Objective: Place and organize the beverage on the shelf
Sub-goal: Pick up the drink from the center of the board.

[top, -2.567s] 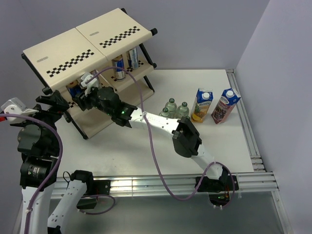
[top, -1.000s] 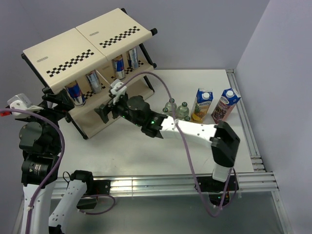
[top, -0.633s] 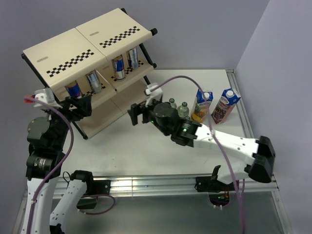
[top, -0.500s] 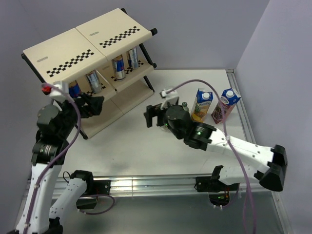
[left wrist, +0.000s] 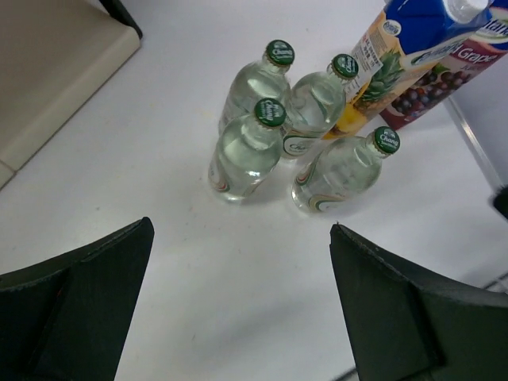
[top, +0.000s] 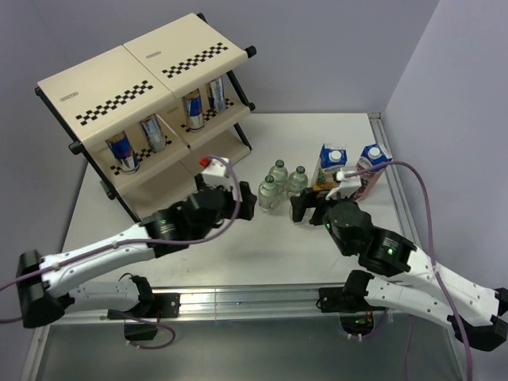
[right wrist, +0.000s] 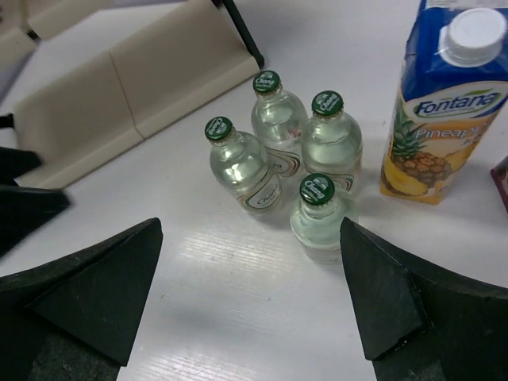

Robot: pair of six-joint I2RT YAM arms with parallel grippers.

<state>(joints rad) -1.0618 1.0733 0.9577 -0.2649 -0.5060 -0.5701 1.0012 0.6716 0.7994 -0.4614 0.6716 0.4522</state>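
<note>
Both grippers are wide open and holding nothing. The left gripper (top: 240, 197) hangs well above the white table (top: 230, 250) on the left of the bottles, and the right gripper (top: 304, 208) is on their right, so the two face each other across the group. From the left wrist, the left gripper (left wrist: 240, 227) has its fingers (left wrist: 87, 294) spread less wide than the whole cluster, touching none of it. Same story on the right gripper (right wrist: 250, 225). The four small clear bottles (top: 278, 173) with green caps stand upright and bunched tight together on the table, near both sets of jaws. In the right wrist view the nearest bottle (right wrist: 321, 208) stands in front of the other three. Just beside them on the right is the pineapple carton (top: 331, 165), upright, with the grape carton (top: 370, 163) right next to it. Further back on the left is the shelf (top: 143, 71) — its low panel shows at the edge of both wrist views. The four cans (top: 123, 151) stand on its middle tier, two in the left half and two in the right.
</note>
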